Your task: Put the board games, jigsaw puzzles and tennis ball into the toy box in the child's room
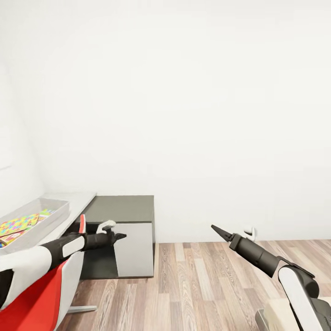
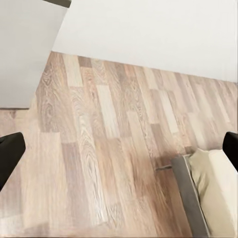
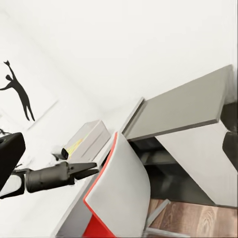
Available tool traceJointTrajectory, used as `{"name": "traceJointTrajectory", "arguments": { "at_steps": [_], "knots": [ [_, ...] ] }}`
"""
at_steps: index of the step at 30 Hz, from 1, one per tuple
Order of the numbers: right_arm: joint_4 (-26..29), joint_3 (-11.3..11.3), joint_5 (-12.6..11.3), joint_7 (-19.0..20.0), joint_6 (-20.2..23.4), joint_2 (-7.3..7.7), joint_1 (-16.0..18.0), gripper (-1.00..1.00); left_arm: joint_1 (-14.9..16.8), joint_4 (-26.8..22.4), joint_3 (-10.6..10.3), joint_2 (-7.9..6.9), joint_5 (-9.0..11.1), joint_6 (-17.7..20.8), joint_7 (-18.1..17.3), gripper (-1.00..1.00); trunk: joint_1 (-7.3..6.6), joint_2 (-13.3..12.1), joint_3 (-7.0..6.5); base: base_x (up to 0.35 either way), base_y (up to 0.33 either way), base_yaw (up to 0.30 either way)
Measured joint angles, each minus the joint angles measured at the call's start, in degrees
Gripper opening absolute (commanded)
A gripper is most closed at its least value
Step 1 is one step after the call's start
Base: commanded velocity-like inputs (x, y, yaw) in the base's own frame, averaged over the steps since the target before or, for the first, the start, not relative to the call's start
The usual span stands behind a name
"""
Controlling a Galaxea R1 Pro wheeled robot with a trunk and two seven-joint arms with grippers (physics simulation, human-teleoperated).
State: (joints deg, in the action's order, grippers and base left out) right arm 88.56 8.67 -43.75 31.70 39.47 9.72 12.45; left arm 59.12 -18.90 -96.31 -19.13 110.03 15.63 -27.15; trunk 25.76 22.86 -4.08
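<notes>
While both tools gape empty, the toy box (image 1: 39, 212) sits on the white table (image 1: 78, 202) above plank floor (image 1: 202, 285).

Quick tally: two arms out front, so two grippers, the left gripper (image 1: 120, 236) and the right gripper (image 1: 215, 228). Beside the left one sits one chair (image 1: 50, 294) (red seat, white shell), showing again past the right jaws in the right wrist view (image 3: 121, 191). Just beyond it, one grey cabinet (image 1: 125, 234). One white table (image 1: 76, 204) carries one light grey toy box (image 1: 55, 210), and inside I count two colourful flat boxes (image 1: 20, 224), possibly more, hard to tell. Past the right jaws, one wall sticker (image 3: 19, 91), a dark figure with raised arm. Beneath the left jaws, one plank floor (image 2: 109, 148) and one beige pad (image 2: 218, 188).
</notes>
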Motion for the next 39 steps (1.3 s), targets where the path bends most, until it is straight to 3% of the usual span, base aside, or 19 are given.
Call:
{"name": "traceJointTrajectory", "arguments": {
  "at_steps": [2,3,5,6,11,14,18,24,31,35,39],
  "knots": [
    [-0.1,0.1,1.8,-0.4,-0.1,-0.02,0.0,1.0,-0.6,1.9,0.0,2.31,0.0,0.0,3.3,1.0,0.0,0.0,0.0,0.0,0.0,0.0],
    [-0.2,0.1,3.5,-0.7,-0.1,-0.03,0.0,1.0,-1.3,3.9,0.0,4.59,0.0,0.0,6.3,1.0,0.0,0.0,0.0,0.0,0.0,0.0],
    [-0.3,0.2,5.0,-0.9,-0.1,-0.03,0.0,1.0,-2.1,6.2,0.0,6.89,0.0,0.0,9.0,1.0,0.0,0.0,0.0,0.0,0.0,0.0],
    [-0.3,0.2,5.9,-1.1,-0.1,-0.05,0.0,1.0,-3.2,8.4,0.0,8.86,0.0,-0.1,11.1,1.0,0.0,0.0,0.01,0.0,0.0,0.0],
    [-2.5,0.2,7.2,-2.6,0.0,-0.13,0.2,1.0,-6.0,13.0,-0.1,12.65,0.0,-0.1,14.9,1.0,0.0,0.0,0.0,0.0,0.0,0.0],
    [-5.1,0.2,7.4,-5.8,0.4,-0.13,0.7,1.0,-7.9,14.1,-0.1,13.33,-0.1,-0.1,16.0,1.0,0.0,0.0,0.0,0.0,0.0,0.0],
    [-8.1,-0.4,7.4,-12.3,0.9,-0.17,1.0,1.0,-12.9,14.8,-0.3,13.55,-0.1,-1.4,18.3,1.0,0.0,0.0,0.01,0.0,0.0,0.0],
    [-19.4,-7.5,7.7,-22.4,0.5,-0.15,1.0,1.0,-22.7,15.1,-0.9,13.84,-0.4,-8.8,26.0,1.0,0.0,0.0,0.03,0.0,0.0,0.0],
    [-34.4,-12.9,8.9,-27.4,-1.0,-0.24,0.5,1.0,-32.2,15.2,-3.8,13.97,-0.1,-13.8,30.7,1.0,0.0,0.0,0.02,0.0,0.0,0.0],
    [-48.5,-16.3,12.9,-29.9,-8.0,-0.99,0.4,1.0,-38.3,15.3,-4.6,13.79,-0.2,-17.7,31.4,1.0,0.0,0.0,0.02,0.0,0.0,0.0],
    [-64.3,-19.1,17.7,-31.2,-18.1,-2.86,0.3,1.0,-43.8,15.3,-4.9,13.66,-0.1,-21.4,31.5,1.0,-0.01,0.0,0.09,0.0,0.0,0.0]
  ]
}}
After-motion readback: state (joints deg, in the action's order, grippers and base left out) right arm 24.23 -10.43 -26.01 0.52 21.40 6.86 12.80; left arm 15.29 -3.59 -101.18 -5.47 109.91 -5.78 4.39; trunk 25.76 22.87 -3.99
